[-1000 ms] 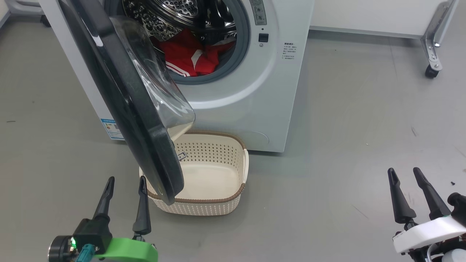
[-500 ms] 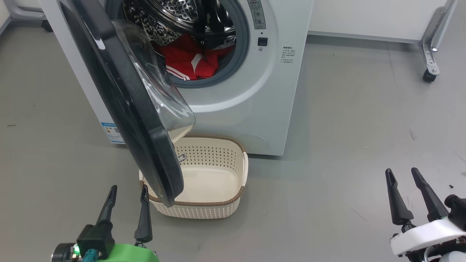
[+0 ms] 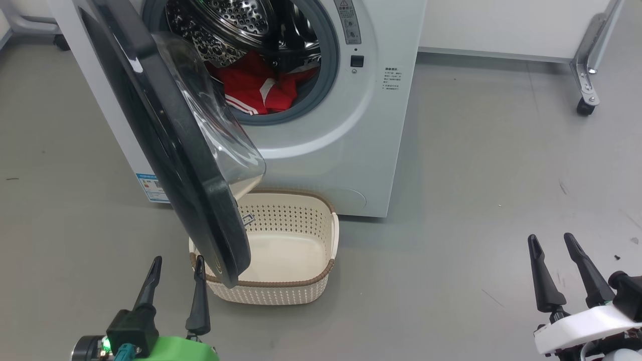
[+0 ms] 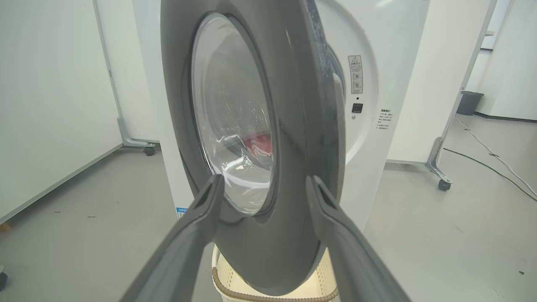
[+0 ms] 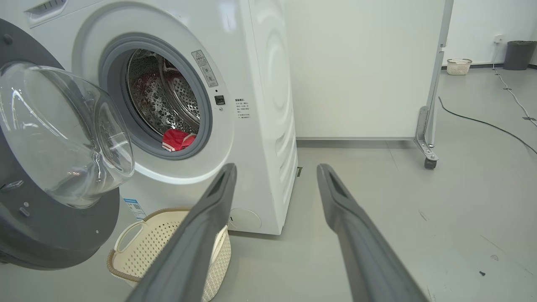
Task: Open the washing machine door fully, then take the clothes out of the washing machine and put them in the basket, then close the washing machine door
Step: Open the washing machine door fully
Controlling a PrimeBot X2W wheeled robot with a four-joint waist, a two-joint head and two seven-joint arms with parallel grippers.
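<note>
The white washing machine point(image 3: 351, 135) stands ahead, its black-rimmed door point(image 3: 165, 145) swung about halfway out, glass bowl facing the drum. Red clothes point(image 3: 253, 87) with white stripes lie in the steel drum, also seen from the right wrist as the clothes point(image 5: 178, 139). The cream basket point(image 3: 301, 281) sits empty on the floor under the door's lower edge. My left gripper point(image 3: 177, 264) is open, its fingertips just short of the door's lower rim point(image 4: 268, 251). My right gripper point(image 3: 549, 242) is open, well to the right over bare floor.
A white partition on castor feet point(image 3: 582, 105) stands to the right behind the machine. A dark bin point(image 5: 518, 54), a second small basket point(image 5: 458, 66) and a cable point(image 5: 482, 122) lie far off on the grey floor.
The head camera has shifted slightly, so the machine and basket sit a little lower and to the left. Both grippers stay open and nearly still.
</note>
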